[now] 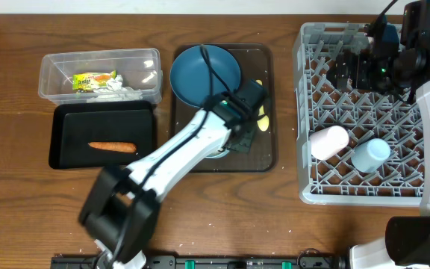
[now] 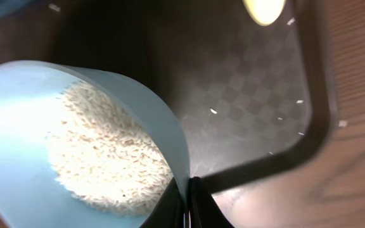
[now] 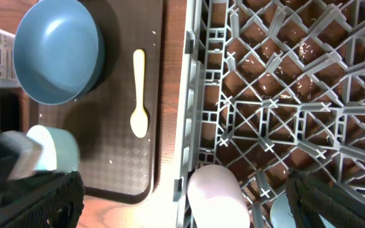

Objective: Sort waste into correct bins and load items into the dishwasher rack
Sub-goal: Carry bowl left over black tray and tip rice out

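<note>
as left end effector point(image 2: 187, 204) pinches bowl point(image 2: 18, 101), rice point(image 2: 106, 152) inside

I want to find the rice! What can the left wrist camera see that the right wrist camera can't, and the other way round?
Only the left wrist view shows the white rice heaped inside the pale blue bowl. Only the right wrist view shows the grey dishwasher rack and the pinkish-white cup in it. Both show the bowl, the dark blue plate, the yellow spoon and the dark brown tray.
</note>
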